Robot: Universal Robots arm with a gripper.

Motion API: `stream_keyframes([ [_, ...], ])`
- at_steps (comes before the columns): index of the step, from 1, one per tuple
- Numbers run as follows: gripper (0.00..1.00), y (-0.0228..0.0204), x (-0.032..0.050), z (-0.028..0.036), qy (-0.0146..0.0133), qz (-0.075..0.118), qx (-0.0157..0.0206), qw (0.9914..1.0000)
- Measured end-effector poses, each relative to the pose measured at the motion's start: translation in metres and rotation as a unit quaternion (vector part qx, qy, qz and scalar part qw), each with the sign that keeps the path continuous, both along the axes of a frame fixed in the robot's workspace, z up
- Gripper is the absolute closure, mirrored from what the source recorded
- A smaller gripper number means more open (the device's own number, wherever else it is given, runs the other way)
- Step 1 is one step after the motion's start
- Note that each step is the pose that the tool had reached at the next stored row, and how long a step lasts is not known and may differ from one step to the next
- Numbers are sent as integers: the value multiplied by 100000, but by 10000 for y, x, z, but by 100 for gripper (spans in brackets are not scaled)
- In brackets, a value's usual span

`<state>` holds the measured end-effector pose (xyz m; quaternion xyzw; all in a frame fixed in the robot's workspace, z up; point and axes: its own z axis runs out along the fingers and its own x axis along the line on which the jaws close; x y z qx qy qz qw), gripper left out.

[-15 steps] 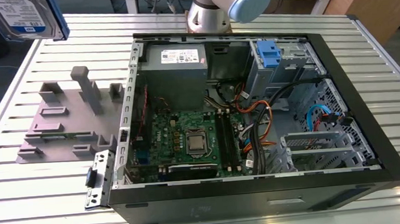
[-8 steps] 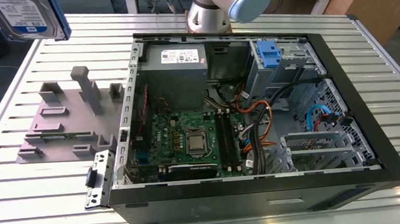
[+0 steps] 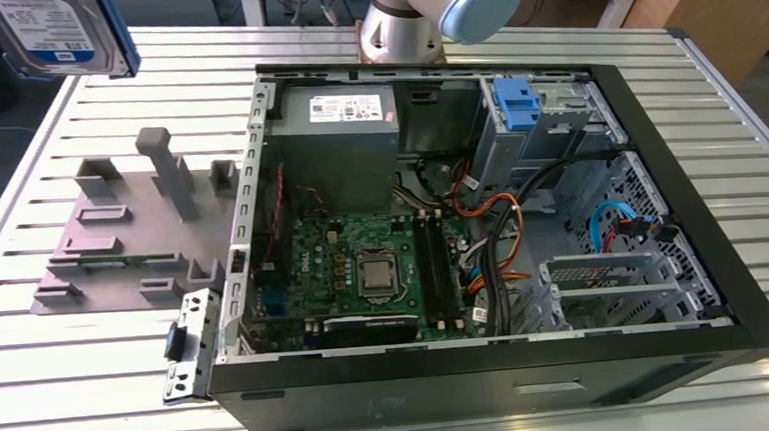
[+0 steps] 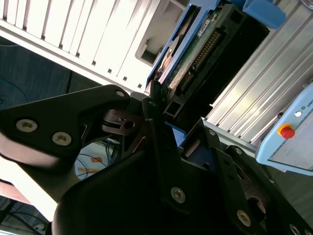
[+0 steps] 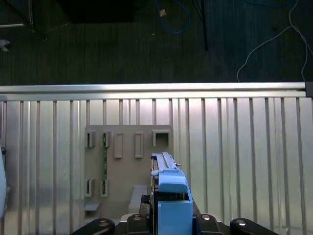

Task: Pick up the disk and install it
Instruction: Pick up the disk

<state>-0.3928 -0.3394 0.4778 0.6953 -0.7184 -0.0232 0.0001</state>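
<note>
Slatted aluminium table point(image 3: 752, 103) carries everything; open computer case point(image 3: 709, 286) lies on its side on it, motherboard point(image 3: 361, 267) facing up; my arm's base point(image 3: 407, 19) stands behind the case; grey slotted holder point(image 3: 106, 243) sits on the table just beside the case, on the exterior view's left. The grey drive bay point(image 3: 553, 115) with its blue bracket point(image 3: 517, 102) is in the case's far corner, and a cable bundle point(image 3: 492, 219) runs close beside it. The disk point(image 3: 60, 30) is raised off the table at the exterior view's far left, well apart from the bay; in the first wrist view it stands edge-on point(image 5: 168, 186) over the holder's edge. My gripper point(image 4: 168, 115) is clamped on the disk's near end, black fingers point(image 4: 152, 100) pressing both faces.
</note>
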Motion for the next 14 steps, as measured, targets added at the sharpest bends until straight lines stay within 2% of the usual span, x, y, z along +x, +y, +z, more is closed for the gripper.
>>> stream_keyframes([
  [14, 63, 0, 67, 0, 0, -1, -1, 100000],
])
